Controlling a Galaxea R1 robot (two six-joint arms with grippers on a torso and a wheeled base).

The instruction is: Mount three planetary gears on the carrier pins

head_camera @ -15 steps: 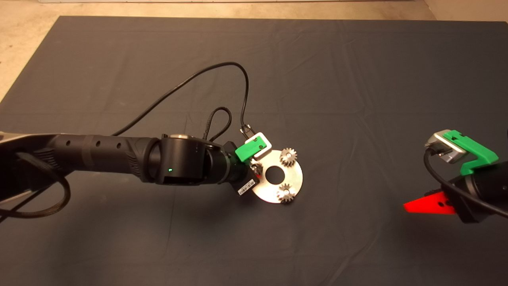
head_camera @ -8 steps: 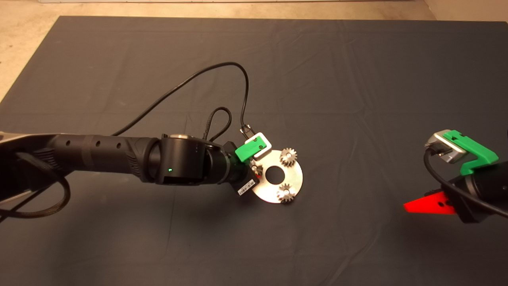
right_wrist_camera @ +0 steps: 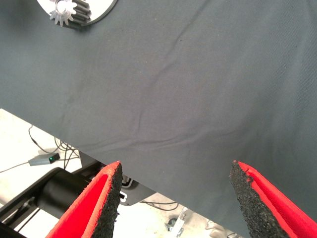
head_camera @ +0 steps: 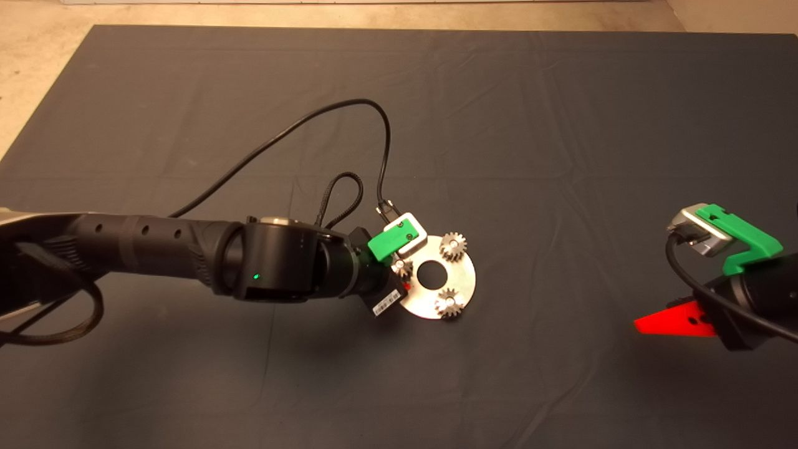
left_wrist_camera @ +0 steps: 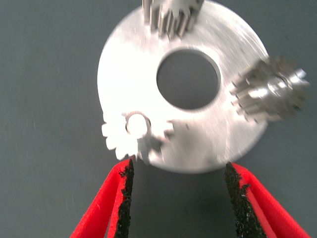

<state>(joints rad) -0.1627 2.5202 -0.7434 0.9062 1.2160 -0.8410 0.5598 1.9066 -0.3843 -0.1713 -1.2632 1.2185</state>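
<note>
head view: i see my left gripper [head_camera: 405, 285] at the left rim of the flat round shiny metal disc [head_camera: 462, 275] mid-mat, its red fingers [left_wrist_camera: 115, 203] spread wide, holding nothing. all three small silver toothed gears [left_wrist_camera: 136, 135] sit on the disc around its centre hole, one just off my fingertips. my right gripper [head_camera: 670, 321] waits at the right edge, spread wide over the dark mat [head_camera: 561, 156].

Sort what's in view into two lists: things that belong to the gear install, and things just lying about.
Belongs to the job:
- planetary gears, all three on the carrier pins
- disc
- left gripper, open beside the disc

Just there:
- dark mat
- black cable
- right gripper, open, parked at the mat's right edge
</note>
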